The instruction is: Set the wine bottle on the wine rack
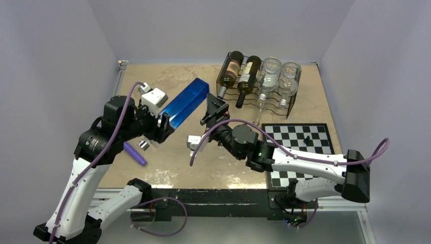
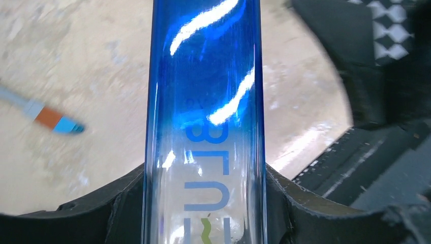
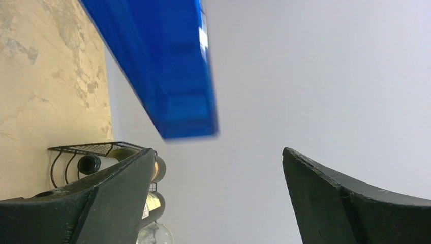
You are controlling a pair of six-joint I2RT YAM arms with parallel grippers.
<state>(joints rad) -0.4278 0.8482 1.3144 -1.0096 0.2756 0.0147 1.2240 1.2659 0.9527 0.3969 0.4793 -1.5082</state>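
The left gripper [image 1: 163, 123] is clamped on the near end of the blue bottle [image 1: 186, 103], which is held above the table. Its long axis is aimed toward the wine rack [image 1: 291, 104], beyond and to the right. The right gripper [image 1: 213, 109], nearer the rack, is spread wide. Its emptiness is shown by the right wrist view.

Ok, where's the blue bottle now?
Top view, left of centre: the blue bottle is held by the left end effector, angled toward the wine rack.
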